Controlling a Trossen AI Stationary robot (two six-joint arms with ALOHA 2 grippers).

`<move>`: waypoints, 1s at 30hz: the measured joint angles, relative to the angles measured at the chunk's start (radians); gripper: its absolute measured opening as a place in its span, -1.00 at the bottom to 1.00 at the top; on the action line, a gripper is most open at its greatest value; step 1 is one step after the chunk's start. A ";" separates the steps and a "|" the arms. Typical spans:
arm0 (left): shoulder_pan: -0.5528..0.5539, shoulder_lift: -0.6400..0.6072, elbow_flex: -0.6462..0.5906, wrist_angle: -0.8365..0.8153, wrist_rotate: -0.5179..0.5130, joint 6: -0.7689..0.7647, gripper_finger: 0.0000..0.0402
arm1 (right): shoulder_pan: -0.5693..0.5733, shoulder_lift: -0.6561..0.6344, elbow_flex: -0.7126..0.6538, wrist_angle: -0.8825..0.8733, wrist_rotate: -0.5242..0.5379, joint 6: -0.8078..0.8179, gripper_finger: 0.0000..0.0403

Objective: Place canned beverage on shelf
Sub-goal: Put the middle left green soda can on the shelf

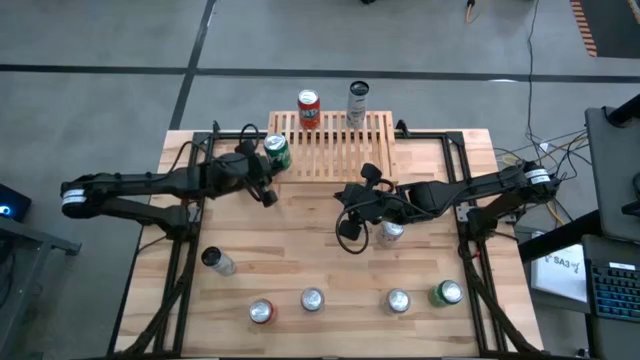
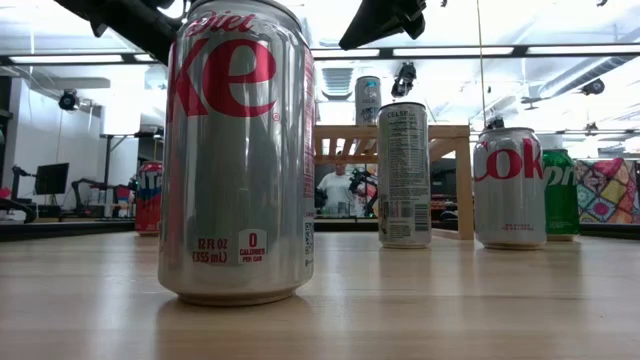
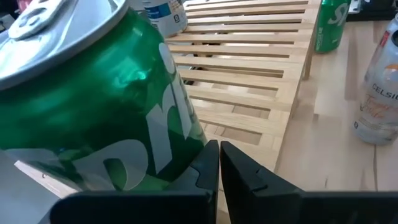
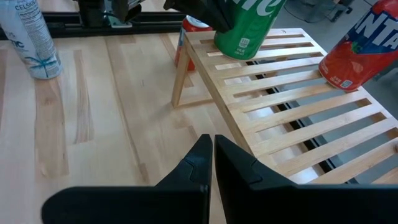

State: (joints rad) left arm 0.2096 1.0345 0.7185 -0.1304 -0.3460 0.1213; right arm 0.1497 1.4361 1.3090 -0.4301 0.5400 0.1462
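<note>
A silver cola can [image 2: 238,150] stood closest to the low camera, at the table's [image 1: 300,245] near edge. The shelf [image 1: 340,146] sat at the far edge, carrying a green can [image 1: 277,152] on its left corner, a red can [image 1: 308,109] and a tall grey can [image 1: 357,104]. The left gripper [image 1: 268,194] was just beside the green can, its fingers pressed together and holding nothing. The right gripper [image 1: 348,232] hovered over mid-table, likewise pressed together and holding nothing.
</note>
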 joint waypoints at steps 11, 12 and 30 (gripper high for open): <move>0.002 -0.050 0.053 -0.249 0.050 0.036 -1.00 | 0.000 0.000 0.000 -0.001 0.000 -0.009 -0.96; 0.002 -0.050 0.053 -0.247 0.050 0.045 -1.00 | 0.000 0.000 0.000 -0.001 0.000 -0.012 -0.96; 0.048 -0.021 0.053 -0.132 0.042 0.094 -1.00 | 0.000 0.000 0.000 0.000 0.000 -0.016 -0.96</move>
State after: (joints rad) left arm 0.2573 1.0138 0.7719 -0.2622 -0.3043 0.2158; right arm 0.1497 1.4361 1.3087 -0.4297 0.5404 0.1303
